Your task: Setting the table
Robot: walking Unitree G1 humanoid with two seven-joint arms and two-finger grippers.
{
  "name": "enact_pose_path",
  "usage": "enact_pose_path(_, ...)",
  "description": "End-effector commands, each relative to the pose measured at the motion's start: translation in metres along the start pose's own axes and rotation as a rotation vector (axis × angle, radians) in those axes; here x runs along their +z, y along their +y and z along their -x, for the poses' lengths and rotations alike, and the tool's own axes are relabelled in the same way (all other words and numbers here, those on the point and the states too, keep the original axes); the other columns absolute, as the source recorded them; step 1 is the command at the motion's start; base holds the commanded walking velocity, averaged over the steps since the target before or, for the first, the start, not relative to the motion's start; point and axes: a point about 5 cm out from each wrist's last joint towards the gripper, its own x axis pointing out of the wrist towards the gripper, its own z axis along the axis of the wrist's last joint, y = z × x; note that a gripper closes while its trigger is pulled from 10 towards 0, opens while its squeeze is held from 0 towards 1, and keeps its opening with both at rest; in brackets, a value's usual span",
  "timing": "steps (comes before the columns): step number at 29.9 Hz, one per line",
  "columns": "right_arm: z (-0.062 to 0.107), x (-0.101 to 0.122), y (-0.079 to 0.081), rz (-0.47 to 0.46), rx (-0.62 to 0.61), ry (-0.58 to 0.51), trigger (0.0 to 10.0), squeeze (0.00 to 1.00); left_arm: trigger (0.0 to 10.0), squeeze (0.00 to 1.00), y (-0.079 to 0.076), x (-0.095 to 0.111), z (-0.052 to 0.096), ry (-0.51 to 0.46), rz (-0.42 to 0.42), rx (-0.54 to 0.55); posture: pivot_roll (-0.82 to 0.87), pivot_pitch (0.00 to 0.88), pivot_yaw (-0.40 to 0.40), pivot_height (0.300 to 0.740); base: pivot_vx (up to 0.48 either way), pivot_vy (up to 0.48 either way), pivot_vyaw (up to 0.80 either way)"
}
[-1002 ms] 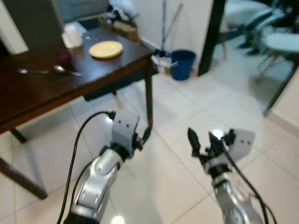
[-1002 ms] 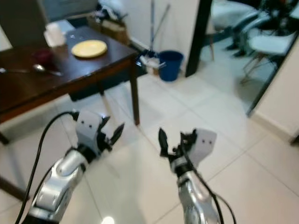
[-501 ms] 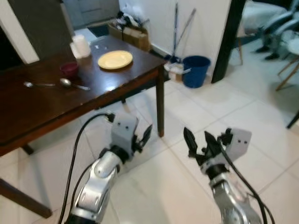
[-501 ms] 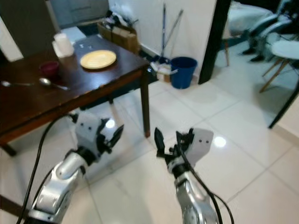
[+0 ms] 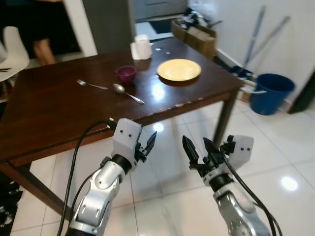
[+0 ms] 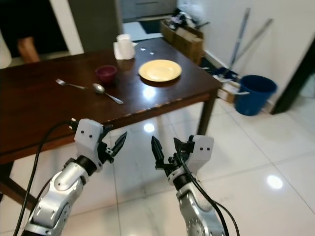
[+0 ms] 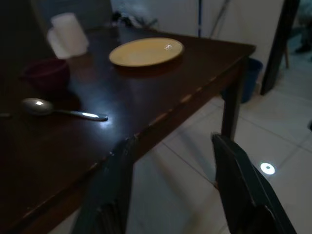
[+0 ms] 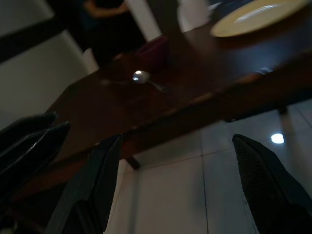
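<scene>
Dark wooden table (image 5: 59,113) stands on white floor tiles; on it are seen a yellow plate (image 5: 179,70), maroon bowl (image 5: 126,73), spoon (image 5: 127,92), fork (image 5: 91,85) and what may be a white cup (image 5: 142,46). Both arms are raised before the table edge, short of it. Left gripper (image 5: 145,145) and right gripper (image 5: 198,150) are held spread apart, nothing grasped.

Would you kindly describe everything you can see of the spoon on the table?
The spoon is a shiny, metal-looking piece with an oval bowl and a slim straight handle. It lies flat on the dark wooden table, bowl toward the small maroon bowl and handle angled toward the table's near edge. A fork lies apart from it on the robot's left, the yellow plate to the right. Only the tabletop touches it; both grippers hover before the table, well short of it.
</scene>
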Motion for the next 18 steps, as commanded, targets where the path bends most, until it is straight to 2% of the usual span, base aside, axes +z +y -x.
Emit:
enact_pose_path(1,-0.001,-0.003,0.011,-0.011,0.056,0.014,10.0,0.0,10.0,0.0,0.009,-0.004,0.006,0.025,-0.008,0.044,-0.13,0.0,0.13,0.74,0.48,0.0,0.73)
enact_pose_path(5,0.001,-0.005,0.015,-0.009,0.098,0.039,10.0,0.0,10.0,0.0,0.032,-0.016,0.018,0.082,0.011,0.189,-0.13,0.0,0.126,0.74,0.48,0.0,0.68)
enact_pose_path(8,0.002,-0.005,0.015,-0.008,0.107,0.044,10.0,0.0,10.0,0.0,0.04,-0.02,0.025,0.105,0.015,0.241,-0.12,0.0,0.124,0.74,0.48,0.0,0.66)
enact_pose_path(9,0.002,-0.005,0.015,-0.006,0.11,0.047,10.0,0.0,10.0,0.0,0.05,-0.025,0.034,0.128,0.007,0.297,-0.11,0.0,0.117,0.74,0.48,0.0,0.63)
enact_pose_path(10,0.002,-0.005,0.015,-0.006,0.11,0.047,10.0,0.0,10.0,0.0,0.05,-0.025,0.034,0.128,0.007,0.297,-0.11,0.0,0.117,0.74,0.48,0.0,0.63)
enact_pose_path(11,0.003,-0.005,0.013,-0.002,0.114,0.052,10.0,0.0,10.0,0.0,0.06,-0.029,0.047,0.153,-0.002,0.359,-0.1,0.0,0.105,0.74,0.48,0.0,0.61)
enact_pose_path(12,0.003,-0.005,0.013,-0.002,0.114,0.052,10.0,0.0,10.0,0.0,0.06,-0.029,0.047,0.153,-0.002,0.359,-0.1,0.0,0.105,0.74,0.48,0.0,0.61)
enact_pose_path(13,0.003,-0.005,0.011,0.005,0.115,0.059,10.0,0.0,10.0,0.0,0.069,-0.031,0.059,0.169,-0.017,0.406,-0.08,0.0,0.091,0.74,0.48,0.0,0.59)
enact_pose_path(14,0.003,-0.005,0.011,0.005,0.115,0.059,10.0,0.0,10.0,0.0,0.069,-0.031,0.059,0.169,-0.017,0.406,-0.08,0.0,0.091,0.74,0.48,0.0,0.59)
enact_pose_path(16,0.001,-0.004,0.006,0.019,0.113,0.068,10.0,0.0,10.0,0.0,0.077,-0.03,0.072,0.176,-0.035,0.446,-0.06,0.0,0.08,0.74,0.48,0.0,0.54)
enact_pose_path(18,-0.002,-0.003,0.001,0.038,0.094,0.07,10.0,0.0,10.0,0.0,0.077,-0.027,0.07,0.16,-0.042,0.443,-0.06,0.0,0.073,0.74,0.48,0.0,0.0)
